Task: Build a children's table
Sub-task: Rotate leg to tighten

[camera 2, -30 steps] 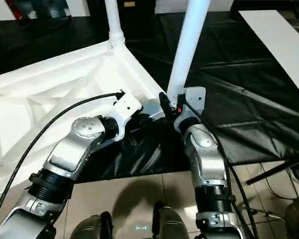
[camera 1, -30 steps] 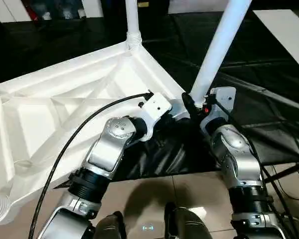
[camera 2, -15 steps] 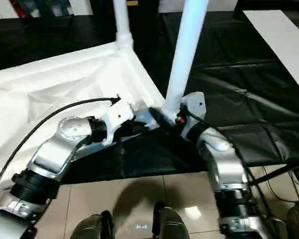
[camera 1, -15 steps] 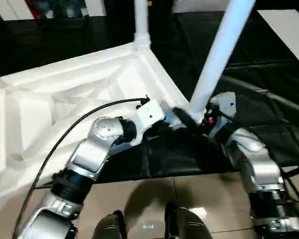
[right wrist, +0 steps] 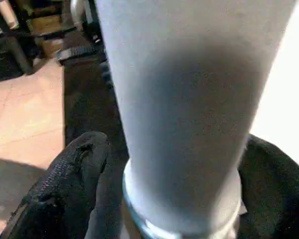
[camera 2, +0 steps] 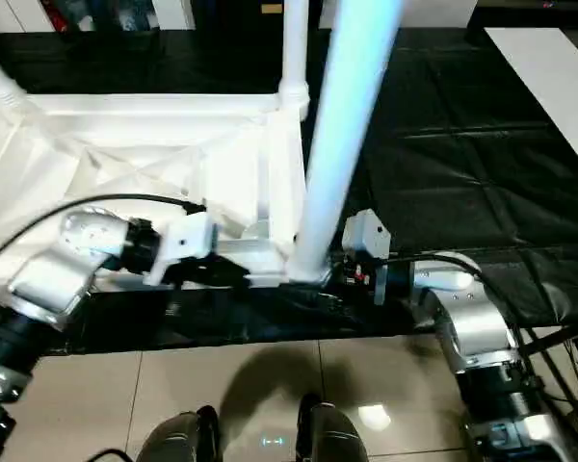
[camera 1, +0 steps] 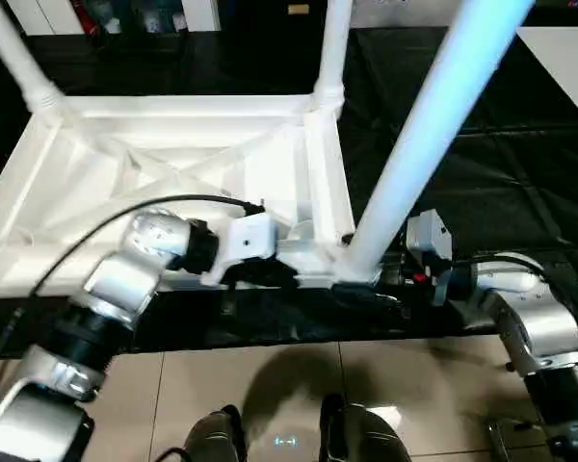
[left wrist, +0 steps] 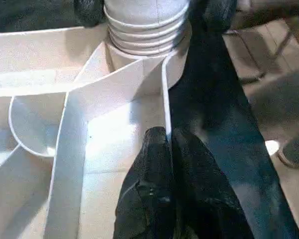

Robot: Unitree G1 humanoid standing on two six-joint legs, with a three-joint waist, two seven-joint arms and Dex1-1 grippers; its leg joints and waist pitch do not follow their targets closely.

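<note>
Both silver forearms reach in from the sides, wrists turned inward toward each other. The left gripper (left wrist: 167, 149) has its black fingers (left wrist: 152, 169) pressed together, pinching a thin white rib. The right gripper (right wrist: 174, 164) has its fingers (right wrist: 74, 174) spread wide either side of a white leg.

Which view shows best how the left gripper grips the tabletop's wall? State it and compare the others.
The left wrist view: the left gripper is pinched shut on the thin edge wall of the tabletop, beside the near leg. The eye views show its white wrist housing at that corner; the right wrist view shows that leg between the right gripper's fingers.
</note>
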